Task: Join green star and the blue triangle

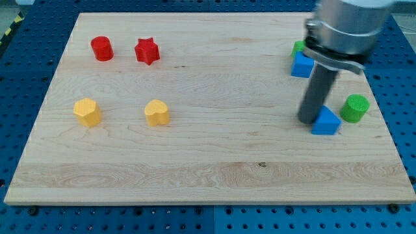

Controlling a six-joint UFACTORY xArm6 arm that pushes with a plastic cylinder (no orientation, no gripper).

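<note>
green star (pixel 298 47) and blue triangle (pixel 326 122) not joined yet.
our tip (pixel 308 120) touches the triangle's nine o'clock side; the star sits well apart toward twelve; no gripper here.

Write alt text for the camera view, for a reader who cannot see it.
My tip rests against the left side of the blue triangle at the wooden board's right, a green cylinder just beyond. Higher up, a blue cube partly hides a green block; red and yellow blocks sit far left.
</note>
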